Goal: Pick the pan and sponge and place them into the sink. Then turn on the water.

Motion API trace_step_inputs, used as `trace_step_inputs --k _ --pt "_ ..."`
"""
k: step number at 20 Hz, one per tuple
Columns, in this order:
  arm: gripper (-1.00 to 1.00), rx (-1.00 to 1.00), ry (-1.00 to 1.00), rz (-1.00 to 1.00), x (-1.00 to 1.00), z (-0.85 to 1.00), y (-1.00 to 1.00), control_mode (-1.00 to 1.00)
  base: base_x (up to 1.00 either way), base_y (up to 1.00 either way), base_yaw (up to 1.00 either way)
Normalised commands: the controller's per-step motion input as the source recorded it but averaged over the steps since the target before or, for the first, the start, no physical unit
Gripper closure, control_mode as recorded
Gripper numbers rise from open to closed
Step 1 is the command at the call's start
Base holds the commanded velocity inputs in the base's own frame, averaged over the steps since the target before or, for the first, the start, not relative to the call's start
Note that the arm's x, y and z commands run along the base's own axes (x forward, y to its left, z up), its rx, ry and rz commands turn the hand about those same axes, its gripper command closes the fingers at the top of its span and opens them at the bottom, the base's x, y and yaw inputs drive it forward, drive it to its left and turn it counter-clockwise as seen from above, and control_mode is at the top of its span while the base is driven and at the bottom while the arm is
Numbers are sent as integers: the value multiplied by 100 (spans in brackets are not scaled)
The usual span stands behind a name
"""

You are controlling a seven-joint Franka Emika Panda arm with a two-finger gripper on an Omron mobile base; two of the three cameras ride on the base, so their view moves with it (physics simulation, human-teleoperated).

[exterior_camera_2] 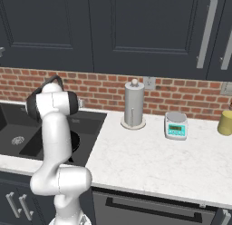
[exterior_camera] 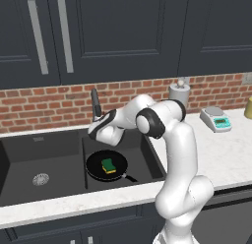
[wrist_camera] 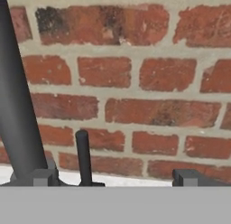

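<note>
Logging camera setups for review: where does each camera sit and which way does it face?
Left base view: behind-left, facing the sink, pan and sponge; white arm in front.
Right base view: behind-right, facing the counter and kitchen scale; arm at left.
Hand view: facing brick wall beside the faucet; open fingers below.
Both base views share sink and scale.

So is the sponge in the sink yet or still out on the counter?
In: the sponge lies on the pan, inside the sink's smaller basin.
</note>
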Motion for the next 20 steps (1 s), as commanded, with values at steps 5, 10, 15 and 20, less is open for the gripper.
trace_step_inputs --k 5,10,15,20 --pt "-100 0 0 0 5 0 0 -100 0 0 0" --pt "-100 0 0 -1 7 0 4 -100 0 0 0" --pt "-100 0 0 0 6 0 1 -100 0 0 0" --pt "-100 0 0 0 3 0 0 -100 0 0 0"
